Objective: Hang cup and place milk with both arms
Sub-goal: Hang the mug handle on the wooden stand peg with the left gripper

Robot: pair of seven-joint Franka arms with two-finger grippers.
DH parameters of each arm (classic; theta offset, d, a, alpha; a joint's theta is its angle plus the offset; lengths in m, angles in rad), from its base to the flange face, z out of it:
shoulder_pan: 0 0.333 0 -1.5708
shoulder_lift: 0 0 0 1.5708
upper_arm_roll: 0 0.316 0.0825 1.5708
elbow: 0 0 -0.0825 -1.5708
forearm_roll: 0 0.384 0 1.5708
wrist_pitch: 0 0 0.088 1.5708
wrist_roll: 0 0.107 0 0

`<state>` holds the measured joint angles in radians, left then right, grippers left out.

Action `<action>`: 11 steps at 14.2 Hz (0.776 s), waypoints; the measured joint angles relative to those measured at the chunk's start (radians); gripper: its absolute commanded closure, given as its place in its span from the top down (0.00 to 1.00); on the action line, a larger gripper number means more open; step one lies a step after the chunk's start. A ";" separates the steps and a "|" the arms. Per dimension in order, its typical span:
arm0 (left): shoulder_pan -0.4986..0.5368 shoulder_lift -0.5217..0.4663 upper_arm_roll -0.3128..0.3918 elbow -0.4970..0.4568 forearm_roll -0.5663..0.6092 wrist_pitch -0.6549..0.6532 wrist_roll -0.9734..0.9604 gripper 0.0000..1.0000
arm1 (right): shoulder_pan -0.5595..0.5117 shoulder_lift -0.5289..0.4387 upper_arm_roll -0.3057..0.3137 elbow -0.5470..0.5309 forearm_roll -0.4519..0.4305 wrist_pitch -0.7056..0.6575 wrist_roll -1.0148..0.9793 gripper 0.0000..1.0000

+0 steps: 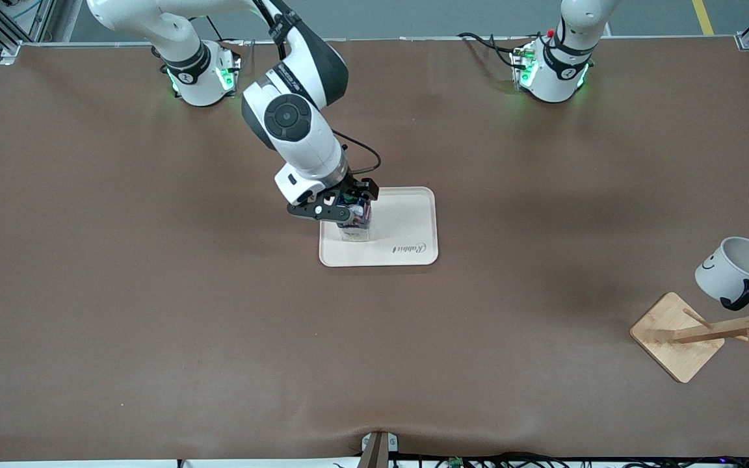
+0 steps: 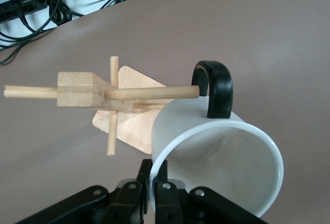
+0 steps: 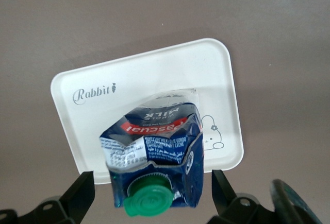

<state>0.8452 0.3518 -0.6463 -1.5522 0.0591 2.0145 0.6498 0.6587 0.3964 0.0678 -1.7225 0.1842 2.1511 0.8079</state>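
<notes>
The right claw [image 1: 346,209] hangs over the white rectangular plastic tray [image 1: 407,227] lying on the brown surface [image 1: 153,292], its fingers spread on either side of the dark-blue milk carton with a green cap [image 3: 154,157], which stands on that tray. Well apart from the tray, toward the left arm's end, the left claw [image 2: 153,183] grips the rim of the white smiley mug [image 1: 732,270], whose black handle [image 2: 214,87] touches a peg of the wooden mug rack [image 1: 706,331].

White cup [image 1: 733,272] with black handle and smiley; dark-blue milk [image 3: 154,157], green cap, red band; cream tray [image 1: 413,224]; pale wooden rack [image 1: 706,331]; brown table [image 1: 153,312].
</notes>
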 measured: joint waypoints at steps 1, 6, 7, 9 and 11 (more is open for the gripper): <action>0.003 0.002 0.003 0.005 0.000 0.002 0.010 0.00 | 0.001 0.013 0.000 0.001 -0.005 0.012 0.000 1.00; 0.020 0.030 0.009 0.027 0.000 0.004 0.062 0.00 | 0.006 0.044 0.000 0.007 -0.080 0.025 0.004 0.00; 0.022 0.041 0.009 0.035 0.000 0.004 0.077 0.00 | 0.006 0.044 0.000 0.011 -0.089 0.020 0.005 0.00; 0.030 0.068 0.010 0.054 0.000 0.006 0.105 0.26 | 0.006 0.044 -0.001 0.015 -0.091 0.011 0.005 0.00; 0.036 0.088 0.010 0.067 0.000 0.009 0.118 1.00 | 0.006 0.044 -0.007 0.034 -0.091 -0.033 0.006 0.00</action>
<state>0.8816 0.4396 -0.6362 -1.4851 0.0590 2.0234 0.7678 0.6648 0.4405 0.0604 -1.6883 0.0935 2.1178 0.8135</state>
